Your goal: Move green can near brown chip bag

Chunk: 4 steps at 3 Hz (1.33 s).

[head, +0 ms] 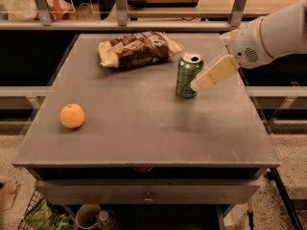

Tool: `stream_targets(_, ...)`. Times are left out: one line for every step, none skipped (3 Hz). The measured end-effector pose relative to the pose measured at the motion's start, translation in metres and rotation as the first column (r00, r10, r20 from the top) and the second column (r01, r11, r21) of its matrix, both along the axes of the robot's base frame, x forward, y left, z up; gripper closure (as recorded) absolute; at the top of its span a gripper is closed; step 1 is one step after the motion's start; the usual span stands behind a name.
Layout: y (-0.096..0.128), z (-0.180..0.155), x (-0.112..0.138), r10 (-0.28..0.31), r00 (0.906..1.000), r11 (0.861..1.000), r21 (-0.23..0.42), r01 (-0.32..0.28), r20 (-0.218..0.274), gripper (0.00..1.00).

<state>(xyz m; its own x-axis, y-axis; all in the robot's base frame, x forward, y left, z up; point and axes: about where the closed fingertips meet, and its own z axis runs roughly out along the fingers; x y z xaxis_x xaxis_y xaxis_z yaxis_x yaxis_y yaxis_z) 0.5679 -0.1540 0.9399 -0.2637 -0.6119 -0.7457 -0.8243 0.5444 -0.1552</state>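
Observation:
The green can (186, 75) stands upright on the grey table (144, 128), right of centre. The brown chip bag (138, 48) lies at the back of the table, up and to the left of the can, with a gap between them. My gripper (197, 83) comes in from the right on the white arm (268, 35) and its tip is against the can's right side, about level with its top. The can rests on the table.
An orange (72, 116) sits near the table's left edge. A shelf rail with metal posts (120, 6) runs along the back. A drawer (148, 193) is below the table's front edge, and a basket with a bottle (96, 218) is on the floor.

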Motion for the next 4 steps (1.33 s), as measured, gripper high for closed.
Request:
stream_targets(0.012, -0.009, 0.02, -0.025, 0.9997, 1.0, -0.011, 0.025, 0.008, 0.0)
stream_targets(0.012, -0.008, 0.019, -0.023, 0.9997, 1.0, -0.01, 0.023, 0.008, 0.0)
stream_targets(0.013, -0.016, 0.029, -0.027, 0.9996, 0.999, 0.035, 0.027, 0.005, 0.0)
stream_targets(0.012, -0.029, 0.038, -0.038, 0.9993, 0.997, 0.064, 0.038, -0.005, 0.0)
